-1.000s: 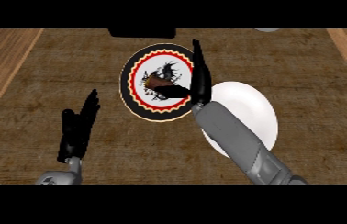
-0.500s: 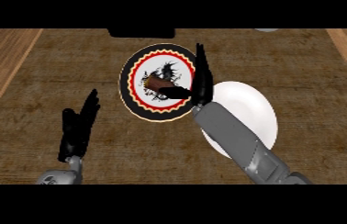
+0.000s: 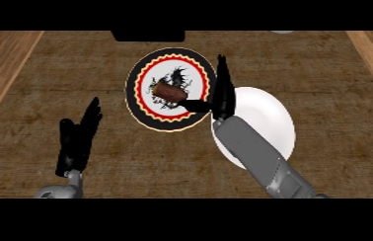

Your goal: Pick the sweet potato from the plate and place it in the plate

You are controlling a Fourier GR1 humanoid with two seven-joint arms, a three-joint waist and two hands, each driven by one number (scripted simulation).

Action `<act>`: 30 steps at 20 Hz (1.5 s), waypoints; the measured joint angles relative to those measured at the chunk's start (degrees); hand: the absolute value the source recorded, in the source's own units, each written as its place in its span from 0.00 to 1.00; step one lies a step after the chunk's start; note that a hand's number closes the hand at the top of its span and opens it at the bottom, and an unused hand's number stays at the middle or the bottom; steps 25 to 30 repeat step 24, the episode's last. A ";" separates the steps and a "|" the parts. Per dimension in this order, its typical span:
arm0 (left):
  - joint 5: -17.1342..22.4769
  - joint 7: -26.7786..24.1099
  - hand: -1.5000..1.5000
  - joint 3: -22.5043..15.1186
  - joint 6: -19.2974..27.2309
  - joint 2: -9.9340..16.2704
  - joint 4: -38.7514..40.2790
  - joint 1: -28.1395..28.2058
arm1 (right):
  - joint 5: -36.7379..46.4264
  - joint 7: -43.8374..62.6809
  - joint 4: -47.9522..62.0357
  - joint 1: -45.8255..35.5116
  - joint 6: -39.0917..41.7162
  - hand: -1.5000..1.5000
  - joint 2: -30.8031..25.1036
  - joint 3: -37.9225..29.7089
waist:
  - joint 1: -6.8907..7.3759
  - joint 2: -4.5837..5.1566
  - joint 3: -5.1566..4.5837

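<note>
On the brown surface (image 3: 87, 67) the sweet potato (image 3: 169, 91) lies in the patterned plate (image 3: 138, 72), the white plate (image 3: 273, 117) just beside it, the right hand (image 3: 221, 94) unclenched alongside the potato, the left hand (image 3: 76, 139) resting with fingers straight, holding nothing.

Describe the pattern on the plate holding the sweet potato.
Head view: patterned plate has a black rim, red-and-yellow zigzag ring, white centre with a black figure.

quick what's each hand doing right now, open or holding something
Left hand: open, fingers straight, resting low left, holding nothing.
Right hand: open, fingers straight, thumb toward the brown sweet potato on the black-rimmed patterned plate; not gripping it.
</note>
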 measured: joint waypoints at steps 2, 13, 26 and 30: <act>-0.25 0.14 0.50 0.14 0.26 -0.49 0.10 -0.23 | 1.14 -0.73 0.22 1.34 0.01 0.00 0.07 -0.98 | -0.06 -0.01 -0.01; -1.55 0.39 0.50 0.46 0.30 -1.74 -0.59 0.36 | 7.00 -3.74 -4.80 8.86 0.72 0.00 -2.74 -8.22 | -0.49 -0.11 -0.02; -1.36 -0.53 0.50 2.03 -1.58 -1.67 -0.34 1.02 | 14.27 -1.00 -8.40 14.26 0.10 0.00 -4.53 -14.23 | -0.48 -0.11 -0.01; -1.36 -0.53 0.50 2.03 -1.58 -1.67 -0.34 1.02 | 14.27 -1.00 -8.40 14.26 0.10 0.00 -4.53 -14.23 | -0.48 -0.11 -0.01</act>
